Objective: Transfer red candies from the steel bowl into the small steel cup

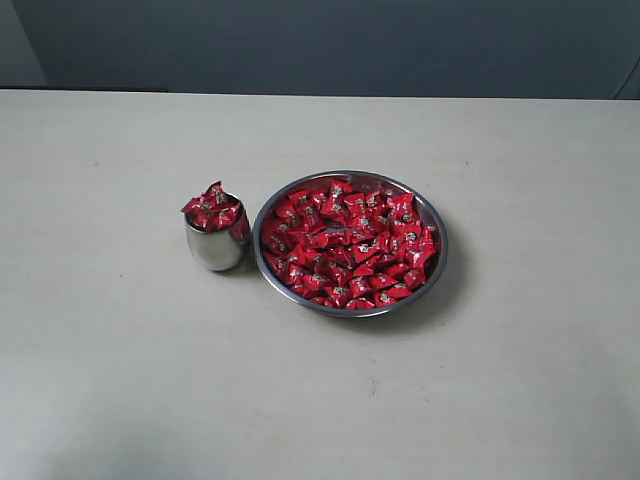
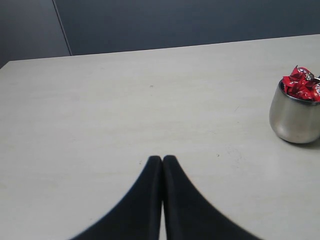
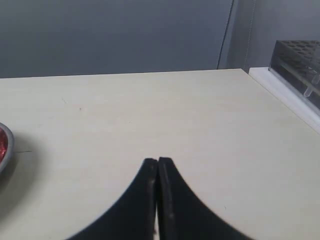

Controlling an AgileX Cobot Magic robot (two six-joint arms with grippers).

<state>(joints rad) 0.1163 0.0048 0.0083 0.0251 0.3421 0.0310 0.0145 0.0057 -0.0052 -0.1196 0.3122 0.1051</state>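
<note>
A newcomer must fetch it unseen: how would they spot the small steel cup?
On the pale table, find the wide steel bowl of red candies. Left of it in the exterior view stands the small steel cup: narrow, mirror-sided, heaped above its rim.

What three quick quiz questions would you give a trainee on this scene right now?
1. True or false: red candies heap above the rim of the small steel cup.
2. In the exterior view, where does the cup stand relative to the steel bowl? A) left of it B) right of it C) inside it
3. Fill in: the left gripper and right gripper are both ____, holding nothing.
Key: 1 true; 2 A; 3 shut.
</note>
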